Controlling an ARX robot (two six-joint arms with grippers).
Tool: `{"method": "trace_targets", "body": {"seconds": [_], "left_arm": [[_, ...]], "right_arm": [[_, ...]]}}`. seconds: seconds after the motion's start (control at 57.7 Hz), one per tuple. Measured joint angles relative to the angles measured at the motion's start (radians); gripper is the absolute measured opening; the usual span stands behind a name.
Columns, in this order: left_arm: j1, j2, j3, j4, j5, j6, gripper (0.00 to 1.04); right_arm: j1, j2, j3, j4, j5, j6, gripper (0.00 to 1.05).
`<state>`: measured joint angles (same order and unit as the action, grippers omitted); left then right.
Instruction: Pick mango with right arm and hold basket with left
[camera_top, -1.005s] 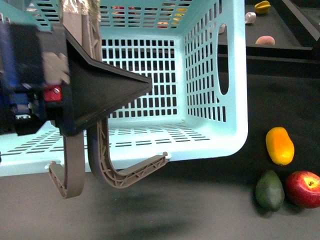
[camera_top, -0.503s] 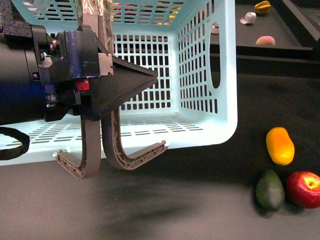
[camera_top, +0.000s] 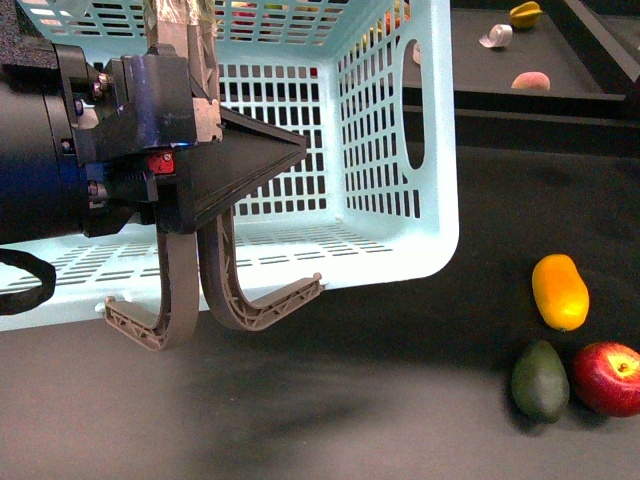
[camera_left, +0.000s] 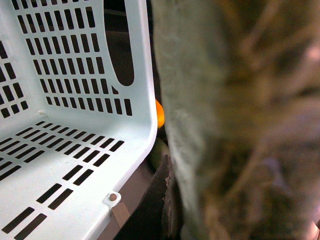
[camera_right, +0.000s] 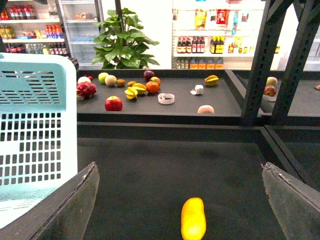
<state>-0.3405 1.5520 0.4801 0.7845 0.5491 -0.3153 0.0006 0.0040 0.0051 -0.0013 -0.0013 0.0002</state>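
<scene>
My left gripper clamps the basket by its handles, blocking my view; the right gripper gapes empty facing the mango, beside an avocado and an apple. The basket has shifted left.

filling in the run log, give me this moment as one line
left pincer: shut on basket handles | right pincer: open, lined up on mango, no contact | mango: on table by avocado
</scene>
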Motion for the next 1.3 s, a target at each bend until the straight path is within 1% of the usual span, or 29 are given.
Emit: {"method": "trace_targets", "body": {"seconds": [0.139,0.173,0.208,0.225,0.243,0.26,0.277,0.312,0.347,0.399,0.451,0.52,0.589,0.641,0.693,0.745,0.884,1.023,1.127,1.3], "left_arm": [[0.000,0.000,0.000,0.000,0.000,0.000,0.10],[0.000,0.000,0.000,0.000,0.001,0.000,0.10],[0.000,0.000,0.000,0.000,0.001,0.000,0.10],[0.000,0.000,0.000,0.000,0.002,0.000,0.10],[0.000,0.000,-0.001,0.000,0.003,0.000,0.10],[0.000,0.000,-0.001,0.000,0.003,0.000,0.10],[0.000,0.000,-0.001,0.000,0.003,-0.001,0.10],[0.000,0.000,-0.001,0.000,0.003,0.000,0.10],[0.000,0.000,-0.001,0.000,0.003,0.000,0.10],[0.000,0.000,-0.001,0.000,0.001,0.000,0.10],[0.000,0.000,-0.001,0.000,0.002,0.000,0.10],[0.000,0.000,-0.001,0.000,0.002,0.000,0.10],[0.000,0.000,-0.001,0.000,0.000,0.000,0.10],[0.002,0.000,-0.001,0.000,0.000,0.000,0.10],[0.002,0.000,-0.001,0.000,0.000,0.000,0.10],[0.002,0.000,-0.001,0.000,0.001,0.000,0.10],[0.002,0.000,-0.001,0.000,0.001,0.000,0.10],[0.002,0.000,-0.001,0.000,0.002,0.000,0.10],[0.002,0.000,-0.001,0.000,0.002,0.000,0.10],[0.002,0.000,-0.001,0.000,0.001,0.000,0.10]], "right_arm": [[0.000,0.000,0.000,0.000,0.000,0.000,0.97],[0.007,0.006,0.002,-0.007,0.029,0.003,0.97],[0.043,0.046,0.028,-0.072,0.175,0.029,0.97],[0.053,0.098,0.050,-0.109,0.282,0.052,0.97],[0.045,0.138,0.058,-0.115,0.336,0.066,0.97],[0.029,0.175,0.064,-0.113,0.368,0.081,0.97],[0.006,0.212,0.068,-0.106,0.374,0.093,0.97],[-0.047,0.284,0.072,-0.074,0.352,0.109,0.97],[-0.075,0.322,0.073,-0.048,0.329,0.114,0.97],[-0.142,0.426,0.078,0.032,0.266,0.119,0.97],[-0.187,0.514,0.084,0.107,0.229,0.122,0.97],[-0.241,0.658,0.095,0.227,0.176,0.121,0.97],[-0.288,0.861,0.124,0.385,0.124,0.118,0.97],[-0.314,1.044,0.158,0.511,0.107,0.112,0.97],[-0.327,1.221,0.197,0.621,0.105,0.108,0.97],[-0.330,1.341,0.229,0.686,0.108,0.105,0.97],[-0.325,1.599,0.313,0.776,0.101,0.109,0.97],[-0.317,1.802,0.401,0.834,0.093,0.122,0.97],[-0.301,1.995,0.507,0.856,0.092,0.136,0.97],[-0.275,2.155,0.615,0.859,0.093,0.137,0.97]]}}
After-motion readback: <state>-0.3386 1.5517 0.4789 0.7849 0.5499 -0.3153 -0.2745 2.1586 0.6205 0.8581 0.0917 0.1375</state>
